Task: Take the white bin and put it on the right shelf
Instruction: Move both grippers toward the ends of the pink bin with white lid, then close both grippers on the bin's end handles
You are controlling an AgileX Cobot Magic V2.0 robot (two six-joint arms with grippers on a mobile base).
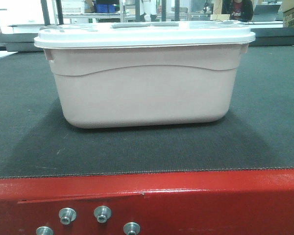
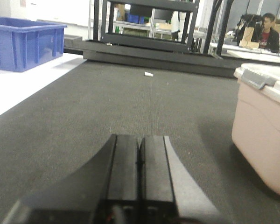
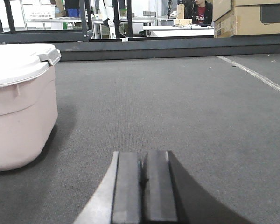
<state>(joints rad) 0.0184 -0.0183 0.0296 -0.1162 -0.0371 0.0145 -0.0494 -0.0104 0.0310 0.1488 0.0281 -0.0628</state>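
Observation:
The white bin point(image 1: 142, 83) is a pale pinkish tub with a flat white lid, standing on the grey carpeted table point(image 1: 147, 152) straight ahead. In the left wrist view the white bin point(image 2: 263, 126) lies to the right of my left gripper point(image 2: 139, 140), which is shut with nothing in it, low over the carpet. In the right wrist view the white bin point(image 3: 18, 102) is to the left of my right gripper point(image 3: 142, 156), also shut and empty. Neither gripper touches the bin. The right shelf is out of view.
The table's red front frame point(image 1: 186, 200) with several bolts runs along the near edge. A blue crate point(image 2: 23, 42) sits on a white surface at the left. Black racks point(image 2: 149, 28) stand behind. Cardboard boxes point(image 3: 249, 16) are at the far right, with a seated person point(image 2: 268, 32) beyond.

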